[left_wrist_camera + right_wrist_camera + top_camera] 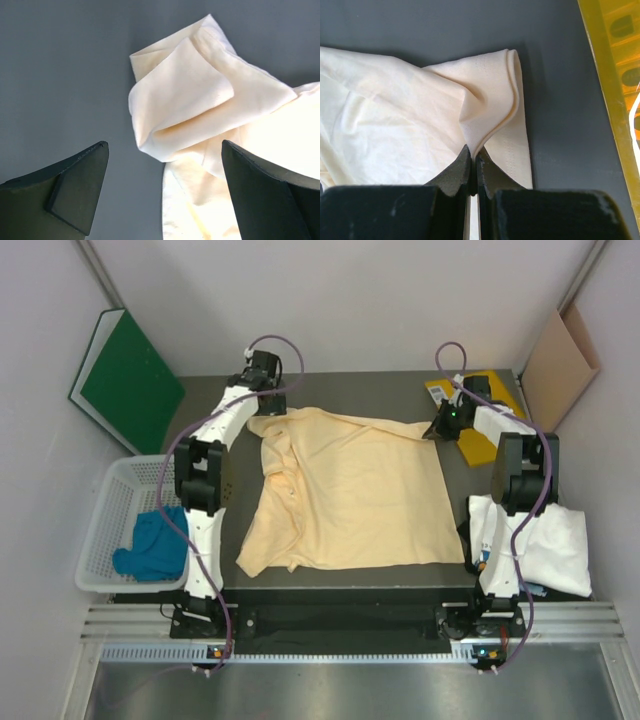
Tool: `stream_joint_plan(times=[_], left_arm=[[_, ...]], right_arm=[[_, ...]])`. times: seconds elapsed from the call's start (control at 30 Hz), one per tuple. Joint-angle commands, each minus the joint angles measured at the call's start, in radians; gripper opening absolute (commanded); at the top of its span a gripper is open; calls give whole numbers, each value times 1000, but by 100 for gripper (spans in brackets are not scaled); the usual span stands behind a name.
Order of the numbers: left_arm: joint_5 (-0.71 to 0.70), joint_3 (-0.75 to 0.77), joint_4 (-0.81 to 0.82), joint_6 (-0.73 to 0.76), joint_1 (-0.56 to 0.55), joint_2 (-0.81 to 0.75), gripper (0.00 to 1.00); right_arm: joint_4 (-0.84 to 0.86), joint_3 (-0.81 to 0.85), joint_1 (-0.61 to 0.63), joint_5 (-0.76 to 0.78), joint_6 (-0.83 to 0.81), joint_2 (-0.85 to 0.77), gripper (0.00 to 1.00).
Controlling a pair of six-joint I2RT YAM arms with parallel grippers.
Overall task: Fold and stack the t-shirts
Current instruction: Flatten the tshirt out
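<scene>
Top external view first: the peach-yellow t-shirt (350,500) lies spread over the middle of the dark table (350,388), mostly flat, though its left side is rumpled and folded in on itself. The left gripper (164,148) hangs over the shirt's far left corner with its jaws standing wide apart and nothing between them; its wrist camera shows a doubled-over sleeve (185,95) lying on the table below. The right gripper (474,159) is at the far right corner, jaws pressed together on a pinch of the shirt's cloth, which rises in a small ridge from the fingers; the hemmed edge curls over just beyond. A bright-yellow folder (478,445) lies just right of that corner, partly under the right arm. The white t-shirt (545,540) lies at the table's near right edge, beside the right arm; the teal-blue t-shirt (150,548) lies crumpled in a white basket (108,490) off to the left, well apart from the others. A green board (130,380) leans on the left wall; a brown cardboard sheet (560,365) leans on the right.
</scene>
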Motion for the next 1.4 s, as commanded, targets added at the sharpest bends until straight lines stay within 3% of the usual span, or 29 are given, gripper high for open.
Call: stream_joint_plan(times=[0.0, 0.23, 0.37, 0.47, 0.5, 0.63, 0.7, 0.83, 1.0, 1.03, 1.1, 1.2, 1.37], left_arm=[[80, 7, 54, -39, 41, -26, 99], [244, 4, 106, -181, 170, 8, 99], [498, -30, 196, -251, 259, 34, 92], [644, -13, 253, -313, 313, 107, 79], [732, 8, 265, -349, 329, 129, 70], [859, -4, 331, -424, 342, 195, 47], [890, -42, 366, -459, 342, 203, 44], [919, -108, 442, -492, 342, 184, 57], [924, -111, 436, -490, 340, 186, 54], [925, -110, 437, -490, 340, 190, 52], [934, -84, 420, -492, 337, 213, 38], [941, -36, 385, -490, 337, 246, 0], [839, -39, 385, -453, 343, 125, 0]], right_arm=[[29, -7, 7, 4, 9, -67, 0], [31, -13, 14, 16, 16, -70, 0], [31, -10, 14, 19, 22, -63, 0], [34, -1, 14, 19, 28, -56, 0], [31, 4, 14, 18, 33, -52, 0], [26, 27, 43, 21, 38, -37, 0], [22, 39, 43, 21, 42, -32, 0], [25, 50, 43, 24, 48, -17, 0], [26, 63, 50, 19, 55, 0, 0], [26, 68, 51, 16, 55, 5, 0], [25, 74, 53, 13, 61, 10, 0], [20, 86, 54, 10, 59, 17, 0], [13, 94, 54, 16, 53, 2, 0]])
